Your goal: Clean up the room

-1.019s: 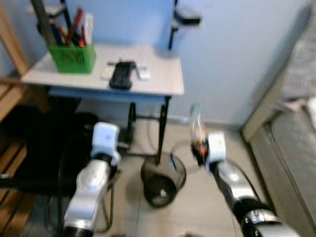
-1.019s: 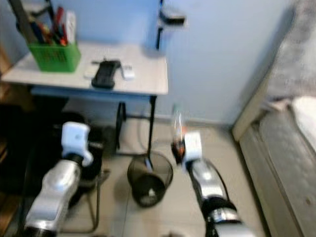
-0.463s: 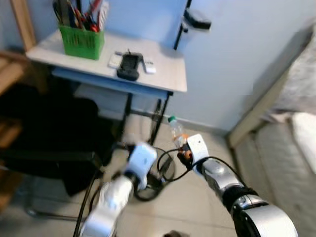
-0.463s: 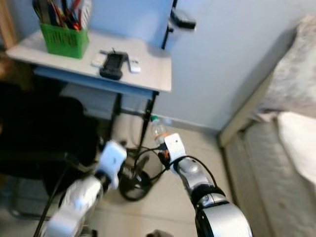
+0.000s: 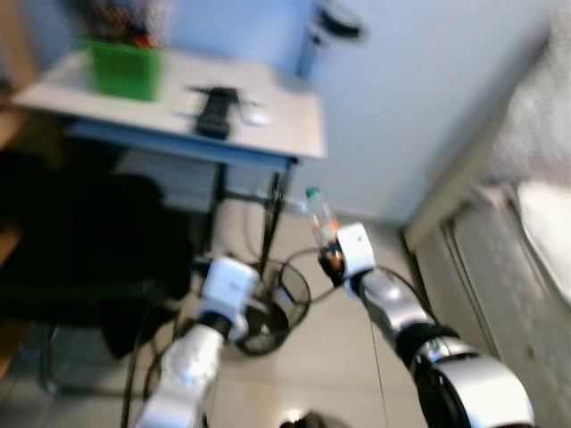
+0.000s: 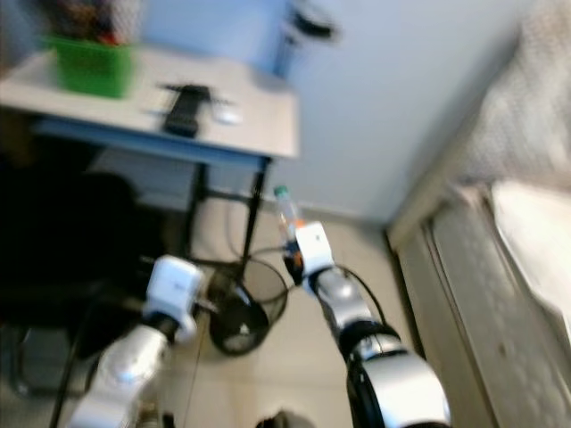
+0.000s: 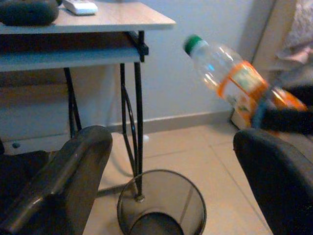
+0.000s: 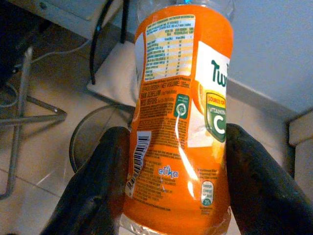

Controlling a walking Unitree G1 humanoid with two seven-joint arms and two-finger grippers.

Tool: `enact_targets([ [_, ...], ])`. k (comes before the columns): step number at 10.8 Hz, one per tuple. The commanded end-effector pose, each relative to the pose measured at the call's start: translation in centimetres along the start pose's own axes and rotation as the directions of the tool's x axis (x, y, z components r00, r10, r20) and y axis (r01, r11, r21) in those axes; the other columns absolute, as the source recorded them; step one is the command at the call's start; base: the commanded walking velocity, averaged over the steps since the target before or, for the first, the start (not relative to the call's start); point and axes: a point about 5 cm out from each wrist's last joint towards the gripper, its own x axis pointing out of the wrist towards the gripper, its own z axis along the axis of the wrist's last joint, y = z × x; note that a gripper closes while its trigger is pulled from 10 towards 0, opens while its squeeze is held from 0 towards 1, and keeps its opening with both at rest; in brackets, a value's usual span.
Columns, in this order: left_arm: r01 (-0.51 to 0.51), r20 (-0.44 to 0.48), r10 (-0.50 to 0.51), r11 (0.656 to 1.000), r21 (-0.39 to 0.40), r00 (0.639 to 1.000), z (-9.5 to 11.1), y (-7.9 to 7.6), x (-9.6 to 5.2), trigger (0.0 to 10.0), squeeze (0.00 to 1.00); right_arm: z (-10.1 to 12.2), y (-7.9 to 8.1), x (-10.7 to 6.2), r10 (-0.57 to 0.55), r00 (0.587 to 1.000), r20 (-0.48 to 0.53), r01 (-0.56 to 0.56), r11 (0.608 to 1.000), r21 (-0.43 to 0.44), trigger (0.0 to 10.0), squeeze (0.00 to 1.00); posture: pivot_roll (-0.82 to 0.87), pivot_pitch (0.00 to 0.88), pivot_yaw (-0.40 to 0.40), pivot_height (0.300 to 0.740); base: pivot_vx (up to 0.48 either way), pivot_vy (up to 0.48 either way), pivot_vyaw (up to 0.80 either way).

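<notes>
- Bed point(image 5: 526, 232): along the robot's right side, pale mattress and wooden frame edge, blurred in the head views.
- Desk point(image 5: 277, 134): light wooden top on black metal legs, against a pale blue wall point(image 5: 419, 80); it carries a green basket point(image 5: 125, 69) of upright items, a black device point(image 5: 214, 111) and a small white object point(image 5: 254, 116) just beside it.
- Black chair point(image 5: 80, 241): dark mass under and in front of the desk, on the robot's left; details cannot be made out.
- Wire wastebasket point(image 7: 161, 208): dark mesh, round, standing on the beige tiled floor point(image 5: 339, 357) at the foot of a desk leg; its mouth faces upward.
- Right arm: silver, reaching forward; the right gripper point(image 8: 168, 181) clasps the bottle on both sides, one black finger point(image 8: 100, 186) pressed against each flank of the label.
- Left arm: silver, extended low toward the wastebasket; the left gripper point(image 7: 171, 181) has its two black fingers point(image 7: 68, 181) spread wide apart with nothing between them, the wastebasket lying beyond the gap.
- Plastic bottle point(image 7: 227, 83): clear, with an orange label and green cap, held in the air by the right gripper, tilted, cap uppermost; it sits above floor level, near the wastebasket and to its right, apart from the rim.
</notes>
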Motion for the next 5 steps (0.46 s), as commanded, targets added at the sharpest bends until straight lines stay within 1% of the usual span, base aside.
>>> enact_targets([
  [1, -0.015, 0.027, 0.016, 0.999, -0.036, 0.999, 0.7, 0.0, 0.3, 10.0, 0.0, 0.4, 0.1, 0.1, -0.002, 1.0, 0.026, 0.001, 0.999, 0.035, 10.0, 0.0, 0.14, 0.0, -0.136, 0.71, 0.319, -0.319, 0.0],
  [2, -0.03, 0.031, 0.031, 0.999, -0.035, 0.999, 0.9, 0.4, 0.5, 10.0, 0.0, 0.7, 0.5, 0.1, -0.001, 0.999, 0.047, -0.002, 0.998, 0.062, 10.0, 0.0, 0.13, 0.0, -0.101, 0.71, 0.345, -0.33, 0.0],
  [3, -0.065, 0.025, 0.066, 0.997, -0.047, 0.997, 1.0, 1.5, 0.6, 10.0, 0.0, 0.8, 0.7, 0.2, -0.023, 0.998, 0.061, 0.017, 0.995, 0.1, 10.0, 0.0, 0.12, 0.0, -0.043, 0.71, 0.382, -0.285, 0.0],
  [4, -0.097, 0.011, 0.098, 0.994, -0.054, 0.995, 0.9, 2.7, 0.6, 10.0, 0.0, 0.7, 0.7, 0.2, -0.044, 0.997, 0.056, 0.038, 0.993, 0.108, 10.0, 0.0, 0.11, 0.0, -0.016, 0.71, 0.405, -0.255, 0.0],
  [5, -0.125, -0.002, 0.125, 0.99, -0.067, 0.992, 0.7, 3.4, 0.6, 10.0, 0.0, 0.8, 0.4, 0.2, -0.055, 0.997, 0.055, 0.049, 0.993, 0.11, 10.0, 0.0, 0.1, 0.0, -0.005, 0.71, 0.431, 0.0, 0.0],
])
